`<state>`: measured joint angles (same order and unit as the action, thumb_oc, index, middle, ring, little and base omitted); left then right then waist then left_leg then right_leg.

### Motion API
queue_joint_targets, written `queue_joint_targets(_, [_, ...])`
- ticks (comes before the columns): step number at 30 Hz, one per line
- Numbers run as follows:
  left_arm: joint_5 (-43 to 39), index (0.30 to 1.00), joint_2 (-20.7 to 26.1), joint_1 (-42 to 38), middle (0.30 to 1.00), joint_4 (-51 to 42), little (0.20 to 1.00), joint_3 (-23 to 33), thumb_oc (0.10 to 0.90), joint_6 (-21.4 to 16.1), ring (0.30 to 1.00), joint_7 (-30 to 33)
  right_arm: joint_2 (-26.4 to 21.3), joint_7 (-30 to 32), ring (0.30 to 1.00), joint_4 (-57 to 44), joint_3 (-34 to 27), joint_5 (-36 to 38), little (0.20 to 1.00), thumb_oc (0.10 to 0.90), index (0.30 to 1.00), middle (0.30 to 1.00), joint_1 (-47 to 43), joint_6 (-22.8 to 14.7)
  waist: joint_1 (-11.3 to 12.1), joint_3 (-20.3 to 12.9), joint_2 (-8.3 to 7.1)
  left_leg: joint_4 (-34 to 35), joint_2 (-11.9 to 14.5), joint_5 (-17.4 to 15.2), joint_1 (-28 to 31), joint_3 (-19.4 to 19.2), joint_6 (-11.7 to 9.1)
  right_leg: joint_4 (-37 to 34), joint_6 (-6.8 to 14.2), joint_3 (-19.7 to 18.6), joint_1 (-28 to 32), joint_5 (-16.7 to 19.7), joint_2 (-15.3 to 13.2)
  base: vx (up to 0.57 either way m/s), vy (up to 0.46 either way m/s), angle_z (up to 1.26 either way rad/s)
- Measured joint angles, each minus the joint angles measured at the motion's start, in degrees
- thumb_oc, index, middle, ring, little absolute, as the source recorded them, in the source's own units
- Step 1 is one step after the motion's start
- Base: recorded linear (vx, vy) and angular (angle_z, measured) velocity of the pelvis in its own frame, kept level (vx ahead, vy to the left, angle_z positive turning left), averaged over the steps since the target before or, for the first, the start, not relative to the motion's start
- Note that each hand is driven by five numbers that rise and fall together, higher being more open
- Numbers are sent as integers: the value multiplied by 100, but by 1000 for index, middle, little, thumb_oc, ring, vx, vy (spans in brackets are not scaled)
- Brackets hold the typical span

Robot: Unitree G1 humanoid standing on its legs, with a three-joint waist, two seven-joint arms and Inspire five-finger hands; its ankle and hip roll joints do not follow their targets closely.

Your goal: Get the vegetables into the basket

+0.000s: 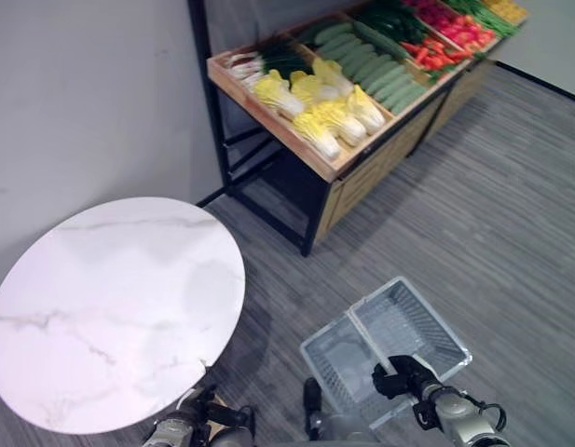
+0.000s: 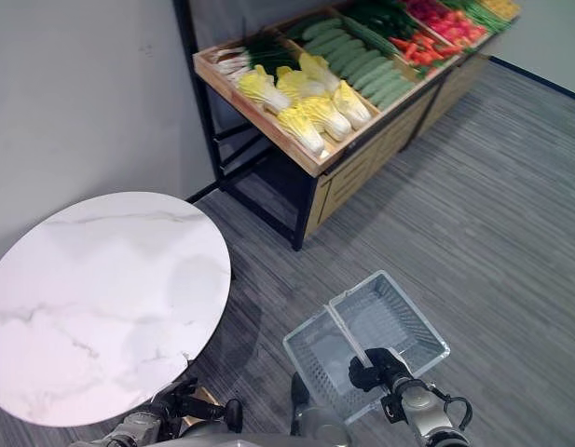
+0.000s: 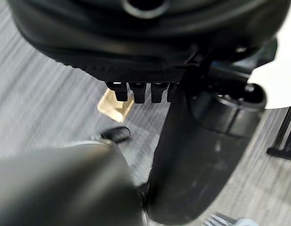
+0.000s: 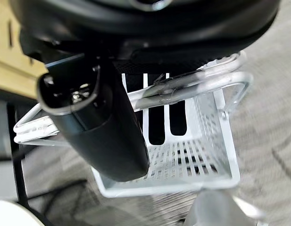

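At lower centre-right of the head views, the right hand [image 1: 400,379] was curled around the handle [image 4: 192,89] of the white plastic basket [image 1: 422,321], which hung empty above the grey floor [image 1: 511,214]. The vegetables [image 1: 338,88] lay in a wooden display rack [image 1: 296,140] at upper centre. The left hand [image 2: 180,400], at the lower left beside the round marble table [image 1: 110,307], had its fingers open and held nothing.
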<state>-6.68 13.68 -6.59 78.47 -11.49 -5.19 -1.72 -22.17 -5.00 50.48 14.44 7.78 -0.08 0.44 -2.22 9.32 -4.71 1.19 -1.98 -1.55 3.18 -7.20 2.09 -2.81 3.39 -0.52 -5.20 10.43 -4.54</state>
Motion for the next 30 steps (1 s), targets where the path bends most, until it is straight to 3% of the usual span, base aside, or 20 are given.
queue_joint_targets(6, [-3, 1000, 269, 127, 1000, -10, 1000, 112, 900, -5, 1000, 49, 153, -17, 300, 135, 128, 2, 300, 400, 300, 300, 108, 46, 41, 64, -52, 39, -265, -42, 147, -333, 297, 134, 225, -130, -119, 123, -187, -50, 156, -28])
queue_joint_targets(12, [1, 1000, 376, 220, 1000, 11, 1000, 224, 900, 69, 1000, 66, 174, -25, 300, 155, 166, -7, 300, 400, 300, 300, -150, 41, 120, 116, -70, 55, -236, -82, 210, -904, 339, 153, 462, -514, -316, 478, -61, -43, 90, -50])
queue_joint_targets(13, [0, 1000, 406, 186, 1000, -21, 1000, 223, 900, 71, 1000, 84, 177, -22, 300, 146, 142, -2, 300, 400, 300, 300, -180, 31, 104, 150, -92, 50, -205, -112, 249, -1095, 386, 84, 496, -430, -358, 651, -21, -34, 70, -63])
queue_joint_targets(14, [0, 1000, 407, 243, 1000, -61, 1000, 218, 900, 68, 1000, 107, 187, -16, 300, 131, 121, -3, 300, 400, 300, 300, -260, 31, 135, 231, 7, 82, -139, -121, 272, -1200, 405, -7, 558, 34, -364, 633, -5, -36, 66, -78])
queue_joint_targets(15, [0, 1000, 383, 262, 1000, -132, 1000, 223, 900, 70, 1000, 131, 169, -13, 300, 112, 101, -7, 300, 400, 300, 300, -286, 31, 139, 242, 2, 107, -82, -153, 327, -1327, 474, 1, 550, 504, -372, 468, -35, -56, 32, -68])
queue_joint_targets(17, [2, 1000, 376, 276, 1000, -185, 1000, 217, 900, 87, 1000, 154, 116, 15, 300, 33, 101, -16, 300, 400, 300, 300, -279, 27, 130, 319, 118, 77, 66, -165, 317, -1563, 495, 190, 577, 1265, -362, 303, -254, -18, -7, -79])
queue_joint_targets(18, [5, 1000, 378, 298, 1000, -195, 1000, 217, 900, 116, 1000, 160, 59, 37, 300, 10, 98, -18, 300, 400, 300, 300, -292, 28, 130, 380, 268, 90, 293, -111, 346, -1827, 412, 642, 549, 1505, -335, 105, -353, 21, -37, -81])
queue_joint_targets(19, [7, 1000, 383, 294, 1000, -195, 1000, 217, 900, 121, 1000, 160, 47, 40, 300, 8, 94, -17, 300, 400, 300, 300, -280, 30, 124, 389, 286, 94, 328, -106, 349, -1862, 405, 692, 556, 1513, -295, 77, -373, 74, -73, -91])
queue_joint_targets(20, [25, 1000, 420, 325, 1000, -205, 1000, 216, 900, 129, 1000, 157, 35, 40, 300, 8, 77, -9, 300, 400, 300, 300, -224, 67, 118, 367, 248, 88, 366, -114, 342, -1993, 238, 674, 481, 1704, 7, 148, -485, 109, -107, -42])
queue_joint_targets(23, [116, 1000, 292, 309, 1000, -220, 1000, 215, 900, 127, 1000, 145, -53, 73, 300, 15, 90, -10, 300, 400, 300, 300, -181, 81, 15, 298, 415, 151, 508, -91, 499, -2224, -66, 297, 383, 1754, 197, 48, -275, 102, -122, -44])
queue_joint_targets(24, [117, 1000, 290, 355, 1000, -205, 1000, 214, 900, 125, 1000, 140, -55, 52, 300, 13, 167, -10, 300, 400, 300, 300, -188, 80, 49, 235, 409, 179, 527, -102, 592, -2391, -117, 113, 326, 1816, 277, -2, -240, 64, -144, -67])
queue_joint_targets(25, [118, 1000, 303, 398, 1000, -207, 1000, 220, 900, 129, 1000, 138, -28, 35, 300, 3, 198, -16, 300, 400, 300, 300, -159, 80, 70, 130, 337, 178, 474, -144, 604, -2499, -187, -4, 141, 1827, 303, -137, -234, 67, -173, -70])
queue_joint_targets(26, [118, 1000, 256, 399, 1000, -207, 1000, 221, 900, 139, 1000, 135, -56, 35, 300, 6, 194, -19, 300, 400, 300, 300, -138, 80, 31, 81, 373, 167, 495, -180, 614, -2532, -247, -49, 5, 1777, 291, -148, -165, 90, -244, -43])
queue_joint_targets(28, [120, 1000, 222, 392, 1000, -217, 1000, 218, 900, 137, 1000, 119, -95, 31, 300, -8, 191, -23, 300, 400, 300, 300, -123, 79, -24, 12, 438, 114, 600, -151, 579, -2648, -325, -41, 24, 1657, 216, -223, -54, 61, -175, -31])
queue_joint_targets(30, [120, 1000, 181, 291, 1000, -240, 1000, 200, 900, 138, 1000, 106, -106, 25, 300, -7, 159, -18, 300, 400, 300, 300, -11, 81, -87, -58, 455, -8, 762, -164, 529, -2650, -425, -42, -106, 1628, 216, -255, 81, 107, -259, -12])
